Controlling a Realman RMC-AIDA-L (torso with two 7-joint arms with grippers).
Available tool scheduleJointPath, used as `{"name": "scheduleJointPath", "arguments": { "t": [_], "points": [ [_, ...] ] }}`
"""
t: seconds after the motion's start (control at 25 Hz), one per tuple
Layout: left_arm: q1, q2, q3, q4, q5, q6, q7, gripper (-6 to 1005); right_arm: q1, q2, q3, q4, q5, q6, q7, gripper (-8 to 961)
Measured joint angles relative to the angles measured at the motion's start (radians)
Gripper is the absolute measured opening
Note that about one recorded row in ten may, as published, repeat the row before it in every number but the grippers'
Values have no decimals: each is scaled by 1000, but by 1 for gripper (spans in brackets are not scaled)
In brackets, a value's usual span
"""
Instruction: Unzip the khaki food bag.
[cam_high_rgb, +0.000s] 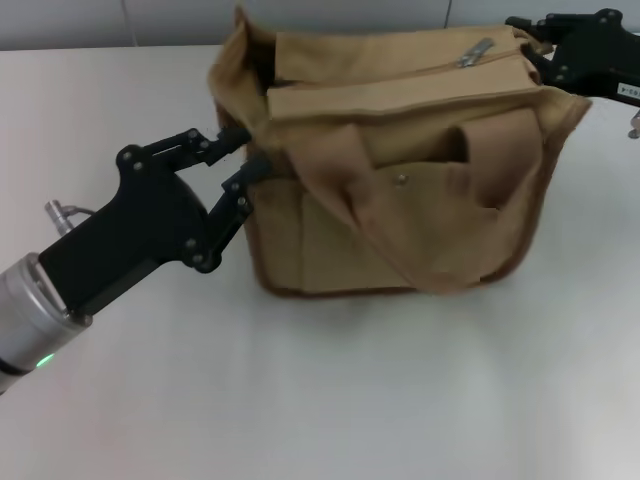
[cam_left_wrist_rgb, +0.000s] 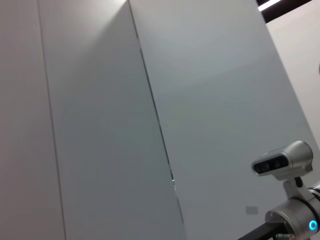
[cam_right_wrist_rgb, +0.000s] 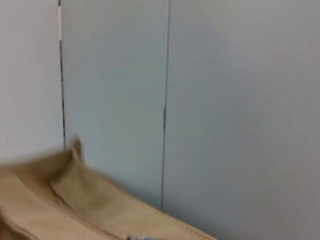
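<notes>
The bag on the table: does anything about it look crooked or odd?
The bag sags a little: its left top corner is pulled up where the left gripper pinches it, and one handle flops over the front pocket. Nothing looks torn or spilled.

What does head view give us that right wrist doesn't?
Head only: the white table, left gripper at the khaki food bag's left end, right gripper at its top right corner, the silver zipper pull, front snap, both handles. Right wrist: grey wall panels. Shared: the bag's top edge.
</notes>
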Motion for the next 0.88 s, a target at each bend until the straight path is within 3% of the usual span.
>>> {"name": "scheduleJointPath", "arguments": {
  "t": [0.12, 0.28, 0.52, 0.56, 0.64, 0.72, 0.76, 0.88],
  "points": [
    [23, 4, -7, 11, 0, 14, -4, 252, -24, -1, 3, -5, 62, -11, -6, 182],
    [65, 9, -19, 52, 0, 49, -21, 340, -78, -3, 12, -20, 203, -17, -15, 289],
    [107, 11, -12, 140, 6, 87, -145, 472, -149, -8, 75, 90, 452, -185, -122, 505],
    [108, 15, 5, 169, 23, 89, -190, 494, -151, -14, 91, 116, 454, -230, -124, 550],
    [108, 16, 13, 186, 37, 90, -221, 633, -153, -37, 115, 166, 409, -359, -125, 629],
    [108, 21, 20, 221, 72, 89, -276, 729, -152, -60, 115, 196, 324, -481, -128, 697],
    [106, 27, 21, 248, 111, 87, -318, 755, -150, -73, 114, 208, 198, -597, -143, 731],
    [85, 44, 21, 292, 226, 82, -414, 834, -151, -64, 114, 207, 72, -666, -194, 799]
  ]
}}
